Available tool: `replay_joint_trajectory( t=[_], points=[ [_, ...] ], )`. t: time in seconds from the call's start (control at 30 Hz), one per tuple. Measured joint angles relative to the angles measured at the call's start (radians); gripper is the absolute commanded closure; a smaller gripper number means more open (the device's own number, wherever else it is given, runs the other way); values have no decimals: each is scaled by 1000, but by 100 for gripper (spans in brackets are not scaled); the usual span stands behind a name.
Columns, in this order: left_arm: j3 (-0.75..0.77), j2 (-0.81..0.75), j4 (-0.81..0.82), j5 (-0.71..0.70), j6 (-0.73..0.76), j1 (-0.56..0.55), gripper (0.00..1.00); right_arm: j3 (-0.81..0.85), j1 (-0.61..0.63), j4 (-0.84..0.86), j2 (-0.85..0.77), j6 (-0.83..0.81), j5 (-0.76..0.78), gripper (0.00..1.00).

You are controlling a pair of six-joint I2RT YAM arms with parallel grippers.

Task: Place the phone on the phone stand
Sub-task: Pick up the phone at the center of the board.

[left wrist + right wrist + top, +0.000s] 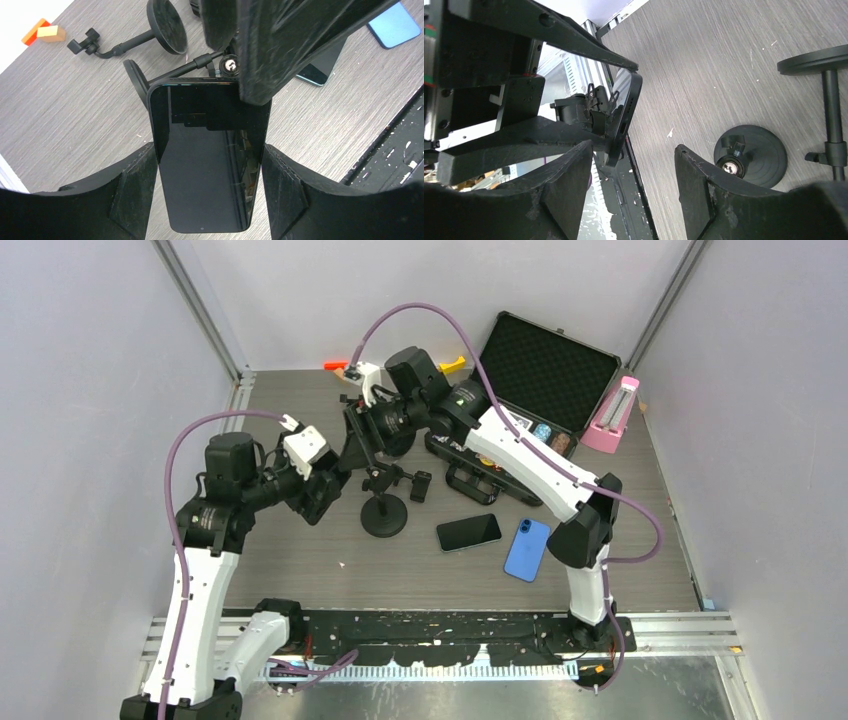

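The phone (200, 190) was gripped across its width by the left pincer (209, 155), raised above the desk (300, 560) just by the head of the phone stand (384, 512). It should be held square while being seated. The right pincer (632, 146), jaws apart and empty, was poised at the phone's top edge, wrist rolled sideways.

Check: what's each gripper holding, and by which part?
Left gripper holds the black phone by its long edges, near the middle. Right gripper: jaws open around one end, not clamped.
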Motion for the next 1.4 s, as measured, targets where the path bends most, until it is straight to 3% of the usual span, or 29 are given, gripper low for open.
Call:
replay_joint_trajectory(
  t=[0.53,0.67,0.8,0.87,0.97,1.03,1.1,1.17,1.4],
  points=[
    [-2,4,41,16,-54,-13,100,5,22,46,72,75,-48,51],
    [-7,3,64,13,-60,-17,100,5,30,61,80,92,-69,63],
    [-15,3,72,3,-60,-18,100,5,36,67,84,103,-79,89],
    [-19,1,82,-12,-51,-19,88,5,36,63,84,141,-58,99],
    [-21,-6,108,-11,-53,-19,60,4,27,32,84,124,-33,100],
    [-21,-6,105,16,-56,-21,33,4,26,26,84,94,-20,100],
    [-21,-5,100,47,-48,-21,17,4,27,19,80,64,-13,100],
    [-14,-3,81,74,-46,-21,12,3,27,6,74,34,0,100],
    [84,13,43,129,-92,-21,7,-24,11,-45,-28,-57,37,100]
  ],
)
